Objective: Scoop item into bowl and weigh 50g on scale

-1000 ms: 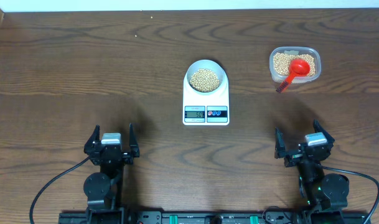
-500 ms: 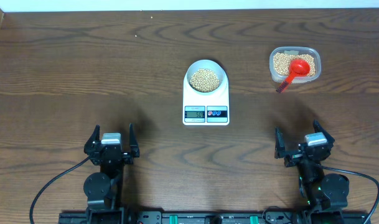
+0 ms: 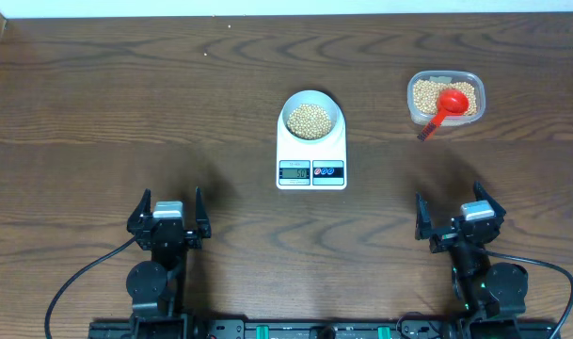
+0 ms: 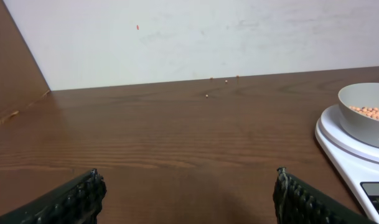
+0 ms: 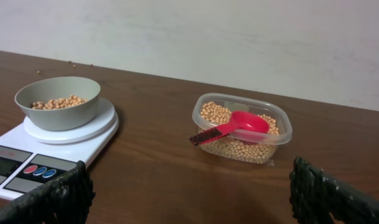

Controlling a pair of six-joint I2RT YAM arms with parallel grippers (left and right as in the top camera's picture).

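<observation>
The white bowl (image 3: pixel 311 104) holds tan beans (image 3: pixel 310 119) and stands on the white scale (image 3: pixel 311 158) at mid table. The bowl (image 5: pixel 60 111), its beans (image 5: pixel 57 102) and the scale (image 5: pixel 28 157) show at the left of the right wrist view, and at the right edge of the left wrist view, bowl (image 4: pixel 362 120) on scale (image 4: pixel 345 155). My left gripper (image 3: pixel 168 218) (image 4: pixel 188 196) and right gripper (image 3: pixel 461 218) (image 5: pixel 189 198) are open and empty, near the front edge, far from the scale.
A clear plastic tub (image 3: pixel 445 98) (image 5: pixel 242 127) of beans stands at the back right with a red scoop (image 3: pixel 443 106) (image 5: pixel 234 126) resting in it, handle toward the front left. A few stray beans (image 4: pixel 220 82) lie near the back wall.
</observation>
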